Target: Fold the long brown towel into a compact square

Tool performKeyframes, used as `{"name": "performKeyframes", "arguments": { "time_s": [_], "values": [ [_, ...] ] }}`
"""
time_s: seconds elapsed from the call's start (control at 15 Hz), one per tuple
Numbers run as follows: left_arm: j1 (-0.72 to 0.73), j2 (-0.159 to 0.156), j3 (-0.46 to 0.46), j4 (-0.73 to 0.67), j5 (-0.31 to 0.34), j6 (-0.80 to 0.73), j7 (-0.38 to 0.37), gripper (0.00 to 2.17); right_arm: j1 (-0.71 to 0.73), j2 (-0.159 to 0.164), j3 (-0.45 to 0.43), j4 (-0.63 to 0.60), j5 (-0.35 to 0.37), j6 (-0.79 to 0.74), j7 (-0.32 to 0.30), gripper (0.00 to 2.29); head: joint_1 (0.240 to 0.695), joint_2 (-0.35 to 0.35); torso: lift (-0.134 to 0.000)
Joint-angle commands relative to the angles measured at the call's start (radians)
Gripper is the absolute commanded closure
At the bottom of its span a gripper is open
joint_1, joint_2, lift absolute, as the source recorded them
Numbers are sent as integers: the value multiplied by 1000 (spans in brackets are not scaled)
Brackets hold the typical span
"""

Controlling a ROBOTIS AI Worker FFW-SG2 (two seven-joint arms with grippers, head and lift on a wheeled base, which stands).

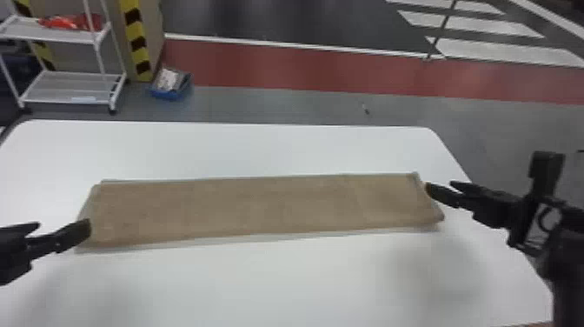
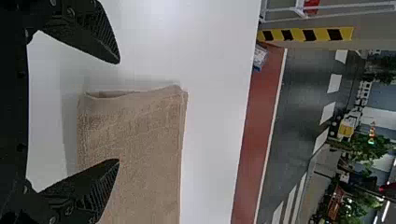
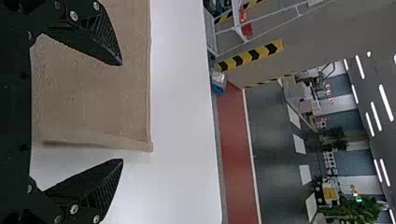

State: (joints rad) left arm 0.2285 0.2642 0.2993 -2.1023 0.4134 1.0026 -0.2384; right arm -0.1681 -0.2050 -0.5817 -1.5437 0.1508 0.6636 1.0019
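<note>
My left tool [image 2: 118,111] and right tool [image 3: 122,112] gape empty; the towel [image 1: 260,208] looks soft, light, so I'd pinch it at either end.

Can't identify the red item [image 1: 71,22] on the far-left rack [image 1: 74,89], or the blurred contents [image 1: 168,79] of the blue bin [image 1: 167,94]. Can't see the near left corner of the table [image 1: 260,282], cut off in the head view.

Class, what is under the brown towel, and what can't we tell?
The towel lies on the white table, visible around its edges. The tabletop directly beneath is covered, so anything else there cannot be seen.
</note>
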Motion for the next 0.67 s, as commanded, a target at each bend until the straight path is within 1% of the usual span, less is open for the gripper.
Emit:
{"name": "performKeyframes", "arguments": {
  "time_s": [0.0, 0.13, 0.2, 0.27, 0.33, 0.4, 0.53, 0.6],
  "values": [
    [18, -25, 0, -12, 8, -3, 8, 43, -10, 65, 111, -33, 3, -11, 3, 566, 695, -133, -124],
    [29, -36, -2, -12, 8, -6, 16, 43, -22, 127, 206, -36, 33, -14, 9, 1453, 695, -79, -124],
    [32, -39, -2, -10, 8, -6, 25, 43, -25, 142, 244, -32, 46, -23, 17, 1571, 695, -47, -124],
    [35, -39, -5, -8, 7, -9, 44, 46, -25, 159, 286, -12, 52, -69, 21, 1595, 695, -20, -124],
    [35, -40, -6, -1, 10, -9, 53, 70, -25, 180, 306, 17, 56, -124, 23, 1595, 695, 38, -124],
    [35, -40, -9, 2, 18, -9, 73, 80, -25, 191, 318, 45, 55, -152, 27, 1595, 695, 66, -124],
    [31, -46, -17, 5, 50, -9, 126, 80, -25, 196, 350, 117, 55, -232, 34, 1595, 695, 110, -124],
    [29, -48, -25, 5, 56, -9, 143, 83, -25, 196, 361, 152, 55, -262, 34, 1595, 695, 126, -124]
  ]
}}
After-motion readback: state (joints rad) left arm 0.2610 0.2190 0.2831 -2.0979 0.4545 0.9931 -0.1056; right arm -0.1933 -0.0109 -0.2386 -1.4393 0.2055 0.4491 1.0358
